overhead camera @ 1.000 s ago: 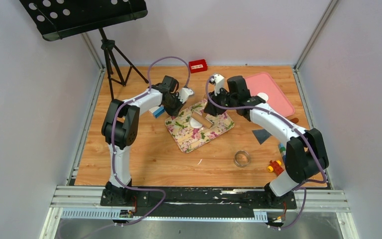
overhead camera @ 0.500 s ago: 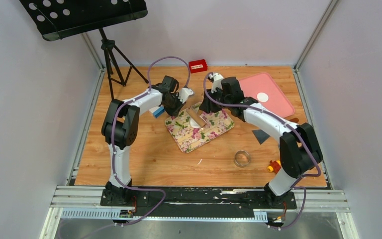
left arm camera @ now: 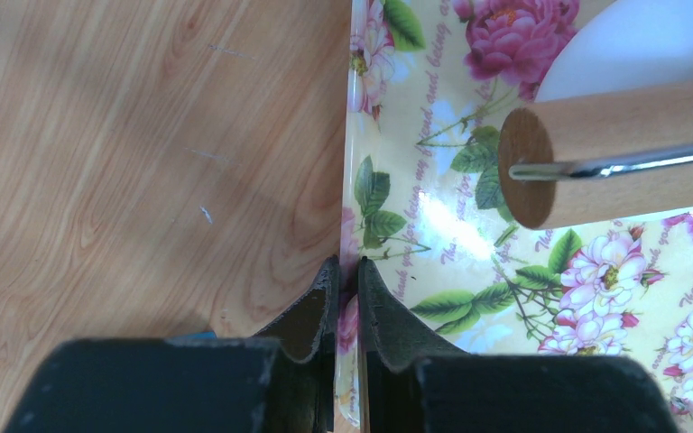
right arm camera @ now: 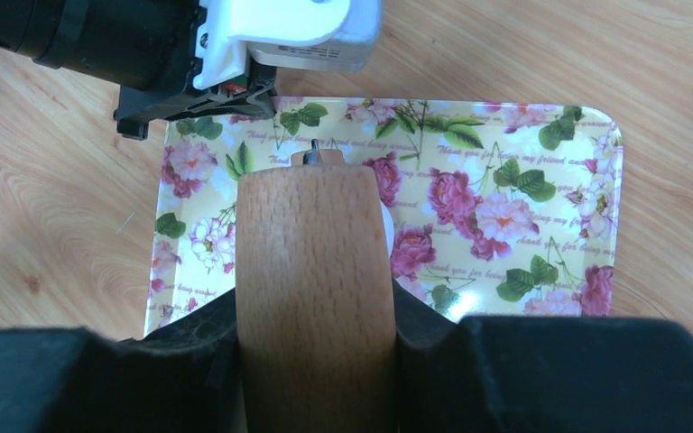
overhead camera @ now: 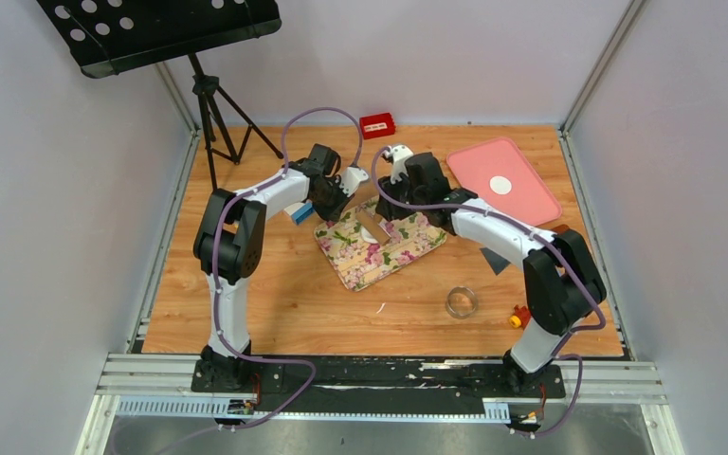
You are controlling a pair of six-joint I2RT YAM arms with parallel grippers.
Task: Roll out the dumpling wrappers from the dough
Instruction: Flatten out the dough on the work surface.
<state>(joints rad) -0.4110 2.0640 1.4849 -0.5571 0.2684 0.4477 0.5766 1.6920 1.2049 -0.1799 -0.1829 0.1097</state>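
Note:
The floral tray [overhead camera: 360, 261] lies mid-table. My left gripper [overhead camera: 343, 196] is shut on the tray's left rim [left arm camera: 350, 298], with the fingertips [left arm camera: 329, 280] pinching the edge. My right gripper [right arm camera: 314, 334] is shut on a wooden rolling pin [right arm camera: 314, 271], which lies over the tray. The white dough [overhead camera: 370, 233] sits under the pin; only slivers of the dough [left arm camera: 641, 45] show past it. The pin's end [left arm camera: 528, 167] with its metal axle points toward the left gripper. One round dumpling wrapper [overhead camera: 500, 186] lies on the pink tray [overhead camera: 531, 204].
A metal ring cutter [overhead camera: 462, 302] stands on the wood near the front right. Small toys [overhead camera: 523, 317] and a dark flat piece [overhead camera: 495, 259] lie by the right arm. A white-and-blue block [overhead camera: 300, 214] sits left of the tray, a red box [overhead camera: 377, 124] at the back, a tripod [overhead camera: 216, 114] at the back left.
My right arm has carried the rolling pin leftward across the floral tray, over the dough, so less white shows. The left gripper has kept its hold on the rim.

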